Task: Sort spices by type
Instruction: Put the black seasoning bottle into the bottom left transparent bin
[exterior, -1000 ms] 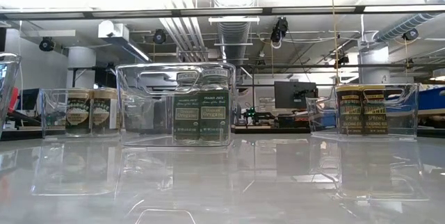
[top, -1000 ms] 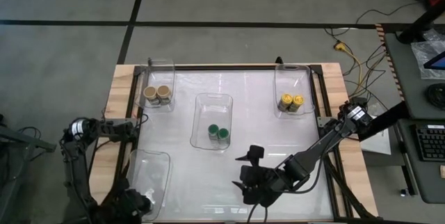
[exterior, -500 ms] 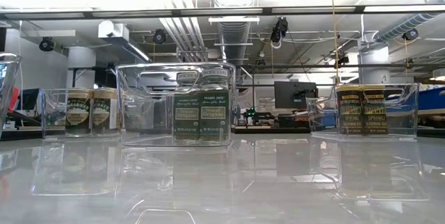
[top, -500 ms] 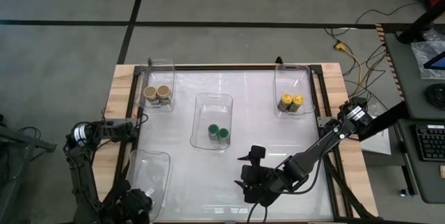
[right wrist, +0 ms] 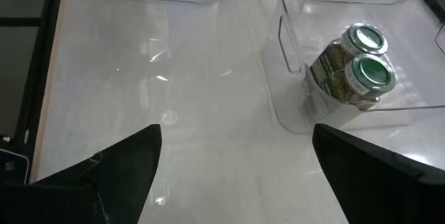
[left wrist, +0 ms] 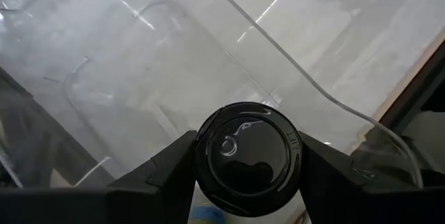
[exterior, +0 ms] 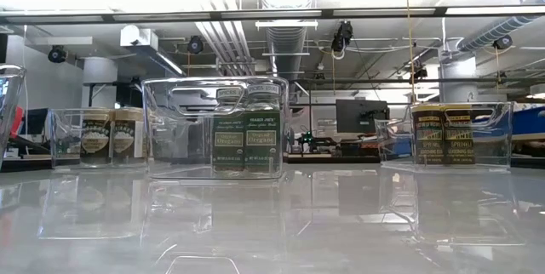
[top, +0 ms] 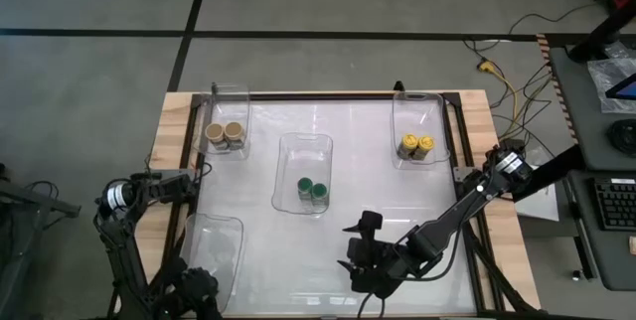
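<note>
1. Spices sit sorted in clear bins on the desk (top: 378,171): two tan-lidded jars (top: 225,135) in the far-left bin (top: 228,100), two green-lidded jars (top: 311,190) in the middle bin (top: 303,145), and two yellow-lidded jars (top: 415,144) in the far-right bin (top: 418,104).
2. A black-lidded jar (left wrist: 247,157) is pinched between the fingers of the left gripper (top: 194,288), at the near-left corner just beside a fourth bin (top: 214,231); the left wrist view shows clear plastic right under the jar, though I cannot tell whether the jar is over the bin or beside it.
3. The right gripper (right wrist: 236,175) hovers over the near middle of the desk with its fingers spread wide and nothing between them, the green-lidded jars ahead of it.
4. The desk has a glossy white top that mirrors the bins, with a light wooden border.
5. Around it lies grey floor with dark lines and cables; a second desk with a keyboard (top: 616,204) stands to the right.
6. The low view shows a workshop with ceiling ducts and a dark monitor (exterior: 356,114) behind.
</note>
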Controlling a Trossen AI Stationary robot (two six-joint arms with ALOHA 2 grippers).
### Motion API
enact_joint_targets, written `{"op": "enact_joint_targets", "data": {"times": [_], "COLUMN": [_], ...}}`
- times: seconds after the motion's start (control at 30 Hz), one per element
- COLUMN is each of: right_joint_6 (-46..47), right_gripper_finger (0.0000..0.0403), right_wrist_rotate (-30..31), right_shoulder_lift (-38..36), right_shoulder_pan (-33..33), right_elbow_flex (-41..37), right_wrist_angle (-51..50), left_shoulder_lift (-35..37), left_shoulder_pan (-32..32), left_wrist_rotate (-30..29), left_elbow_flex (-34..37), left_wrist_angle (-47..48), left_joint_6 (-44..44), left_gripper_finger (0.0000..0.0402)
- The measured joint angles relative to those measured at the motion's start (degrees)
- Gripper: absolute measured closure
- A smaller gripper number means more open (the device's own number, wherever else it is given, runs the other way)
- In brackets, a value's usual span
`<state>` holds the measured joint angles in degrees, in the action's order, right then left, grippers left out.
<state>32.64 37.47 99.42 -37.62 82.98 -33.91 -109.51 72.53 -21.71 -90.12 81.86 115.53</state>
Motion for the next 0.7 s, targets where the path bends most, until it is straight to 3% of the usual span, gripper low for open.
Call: {"op": "enact_joint_targets", "data": {"times": [0.7], "right_joint_6": [0.48], "right_gripper_finger": [0.0038], "right_wrist_rotate": [0.04], "right_shoulder_lift": [0.0], "right_shoulder_pan": [0.01], "right_elbow_flex": [0.0], "right_wrist_angle": [0.26], "left_shoulder_lift": [0.04], "left_shoulder_pan": [-0.04], "left_wrist_rotate": [-0.47], "left_elbow_flex": [3.04], "left_wrist_angle": [-6.32], "left_joint_6": [-2.31], "left_gripper_finger": [0.0206]}}
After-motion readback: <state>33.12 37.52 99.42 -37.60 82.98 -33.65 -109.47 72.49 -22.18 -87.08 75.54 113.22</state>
